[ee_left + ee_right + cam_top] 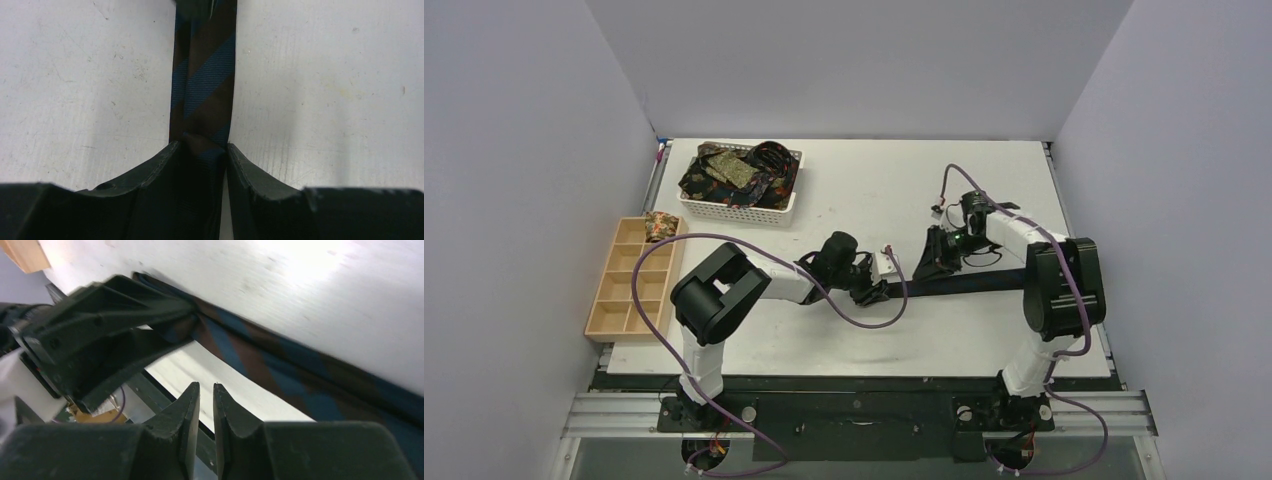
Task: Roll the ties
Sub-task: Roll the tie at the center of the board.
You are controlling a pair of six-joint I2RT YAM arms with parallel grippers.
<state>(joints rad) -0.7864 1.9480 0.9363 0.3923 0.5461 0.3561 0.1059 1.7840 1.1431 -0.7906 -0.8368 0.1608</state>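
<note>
Brown fabric necktie with blue diagonal stripes (964,283) (202,75) (300,375), laid out flat across the middle of the white desk (874,180) and pinched at one end.

The left end effector (871,293) (200,150) (192,315) is clamped on the end nearest the desk's centre, its two black fingers squeezing the bunched cloth. From there the strip runs straight toward the right arm's side. The right end effector (924,268) (206,390) hangs close by that grip, clear of the cloth. Its jaws are barely ajar, with a thin slit between them and nothing in it. At the far left a white lattice plastic basket (792,200) holds a heap of dark patterned ties (736,172). Just in front of it, a pale wooden compartment tray (614,318) has one small patterned roll (660,225) at its far end.
</note>
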